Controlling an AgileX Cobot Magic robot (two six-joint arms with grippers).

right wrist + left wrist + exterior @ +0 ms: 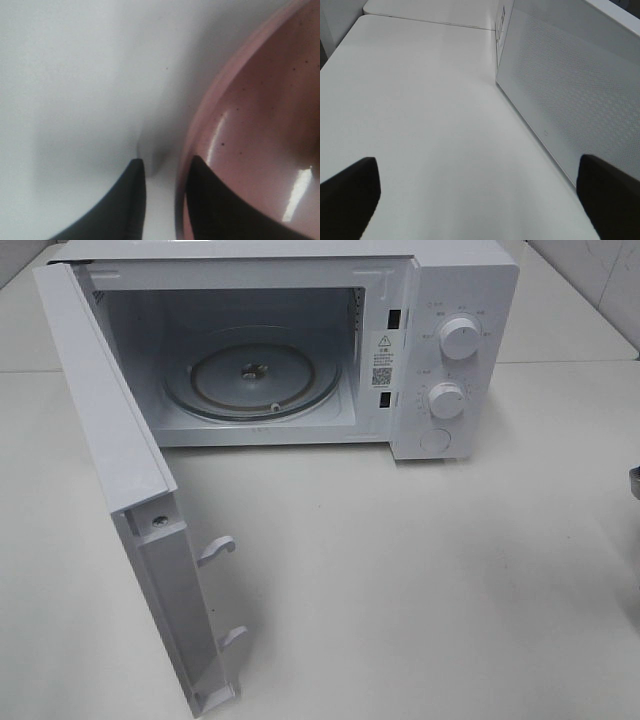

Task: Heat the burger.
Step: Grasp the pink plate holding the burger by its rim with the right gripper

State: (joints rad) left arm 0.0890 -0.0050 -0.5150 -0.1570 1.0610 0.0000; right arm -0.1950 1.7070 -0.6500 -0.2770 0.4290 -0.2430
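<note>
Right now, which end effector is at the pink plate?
The right end effector: its fingers straddle the rim of the pink plate. The left end effector hangs open over the table.

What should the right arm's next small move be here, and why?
Probably close the right end effector fully on the pink plate's rim. Its fingers straddle that rim with a sliver of table visible between them, and the microwave stands open with a bare turntable.
</note>
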